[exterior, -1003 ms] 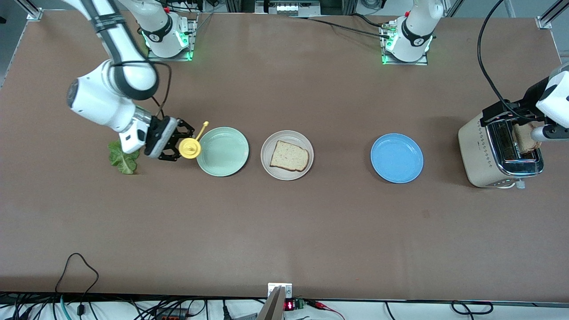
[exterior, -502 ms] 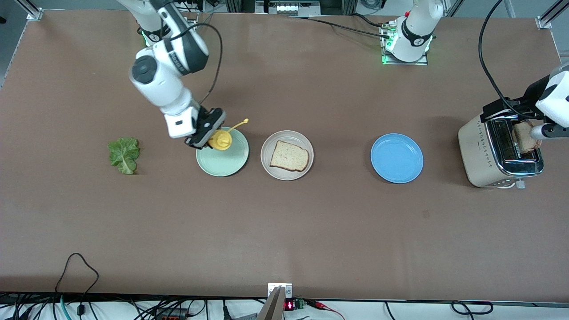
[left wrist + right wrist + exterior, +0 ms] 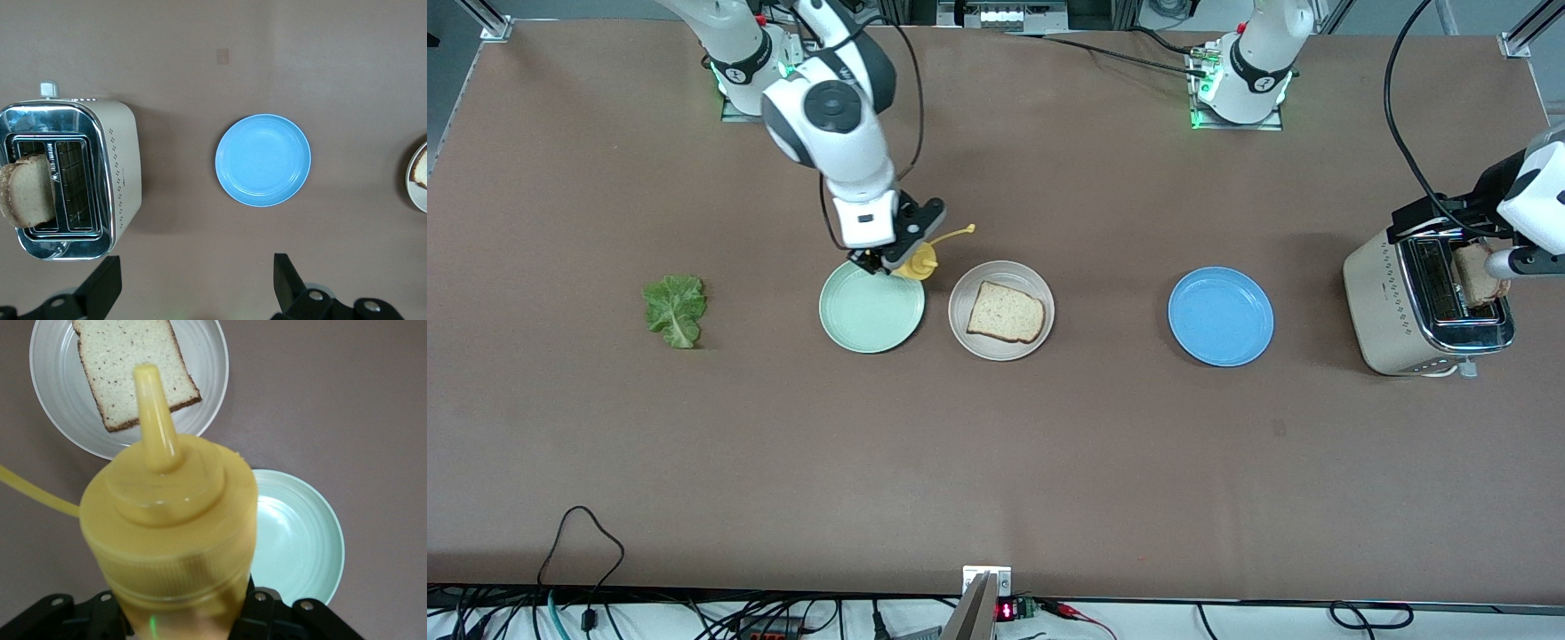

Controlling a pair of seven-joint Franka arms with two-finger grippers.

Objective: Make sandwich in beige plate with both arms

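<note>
One bread slice lies on the beige plate in the middle of the table. Another slice stands in the toaster. A lettuce leaf lies flat toward the right arm's end. My right gripper is shut on a yellow squeeze bottle, hanging over the gap between the mint green plate and the beige plate. My left gripper is open and empty, high over the table by the toaster.
A blue plate sits bare between the beige plate and the toaster. The bottle's tethered cap sticks out sideways. Cables run along the table edge nearest the front camera.
My right arm has carried the yellow bottle from beside the lettuce, across the mint green plate, up to the beige plate's edge. The left arm has stayed still.
</note>
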